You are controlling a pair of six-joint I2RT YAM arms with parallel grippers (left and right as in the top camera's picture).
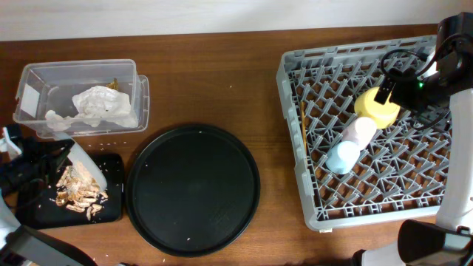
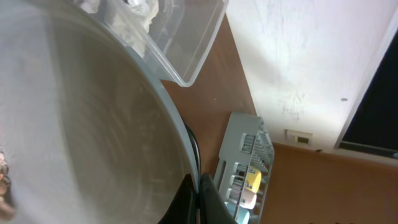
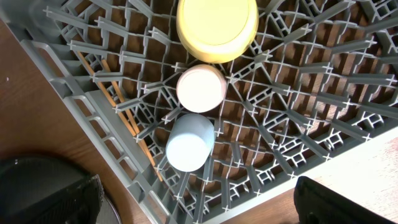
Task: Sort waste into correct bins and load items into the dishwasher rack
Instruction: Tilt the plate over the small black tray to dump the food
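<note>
At the table's left edge, the left gripper (image 1: 55,157), clamped on the smooth round grey plate (image 1: 87,167), tilts it over the flat black tray (image 1: 33,210) of beige scraps (image 1: 77,191). The white label (image 1: 29,97) on the clear box (image 1: 140,100) is unreadable. The right gripper (image 1: 400,87) gapes above the latticed rack (image 1: 295,159).

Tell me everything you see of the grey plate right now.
The round grey plate shows a smooth, pale, matte face. It is tipped steeply on edge at the far left of the scene, gripped by the shut left tool, over the flat black tray where food scraps lie.
</note>
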